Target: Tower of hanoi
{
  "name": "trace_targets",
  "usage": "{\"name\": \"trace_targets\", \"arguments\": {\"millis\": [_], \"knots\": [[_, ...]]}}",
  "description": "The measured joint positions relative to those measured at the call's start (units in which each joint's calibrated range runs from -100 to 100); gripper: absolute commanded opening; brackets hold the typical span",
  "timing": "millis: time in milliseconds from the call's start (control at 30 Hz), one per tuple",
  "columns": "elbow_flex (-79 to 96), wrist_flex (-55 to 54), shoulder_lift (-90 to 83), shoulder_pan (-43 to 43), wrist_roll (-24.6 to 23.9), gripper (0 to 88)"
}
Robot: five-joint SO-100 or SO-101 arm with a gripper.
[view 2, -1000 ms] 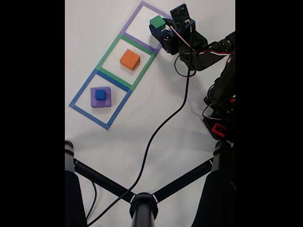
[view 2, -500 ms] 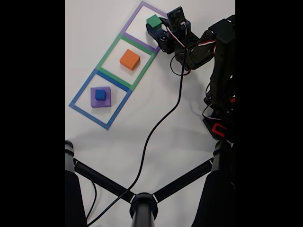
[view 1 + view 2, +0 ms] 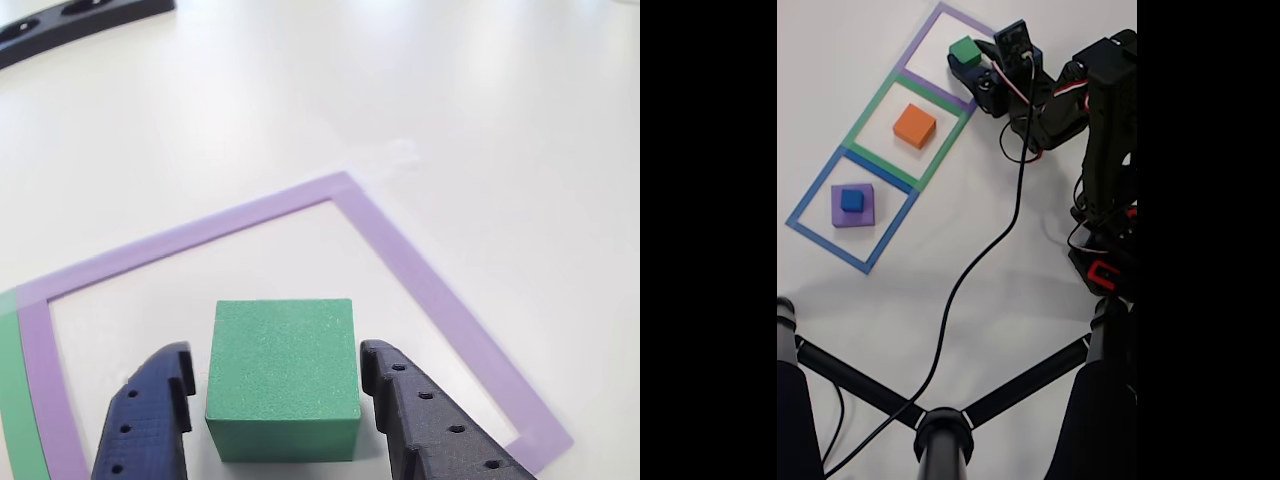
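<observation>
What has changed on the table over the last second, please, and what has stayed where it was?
The gripper carried the green cube a little down and left in the fixed view, further into the purple square; its jaws flank the cube with slight gaps in the other view. The arm's elbow rose more upright. The orange cube and the blue cube on the purple block stayed put.

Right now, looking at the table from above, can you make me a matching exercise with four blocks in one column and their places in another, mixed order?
Column one:
1. green cube
2. orange block
3. small blue cube
4. purple block

Column two:
A. on top of another block
B. inside the blue frame, on the table
C. inside the purple frame, between the hand's fingers
D. alone inside the green frame

Pairs: 1-C, 2-D, 3-A, 4-B
</observation>
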Motion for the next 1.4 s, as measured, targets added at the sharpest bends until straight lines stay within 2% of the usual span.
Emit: {"name": "trace_targets", "arguments": {"millis": [300, 500, 600, 700, 900, 1100, 1233, 1400], "knots": [[0.7, -0.9, -0.8, 0.5, 0.0, 24.8], [5.8, 10.5, -15.4, 0.7, 0.0, 14.0], [7.3, 23.0, -27.3, 0.7, 0.0, 7.9], [7.2, 40.7, -41.6, 0.7, 0.0, 0.7], [-0.9, 79.6, -64.6, -3.0, 0.0, 0.1], [-18.8, 115.5, -72.3, -9.7, -0.2, 0.0], [-30.1, 131.8, -74.7, -15.8, 0.0, 0.0], [-41.3, 144.6, -76.1, -20.9, -3.3, 0.0]]}}
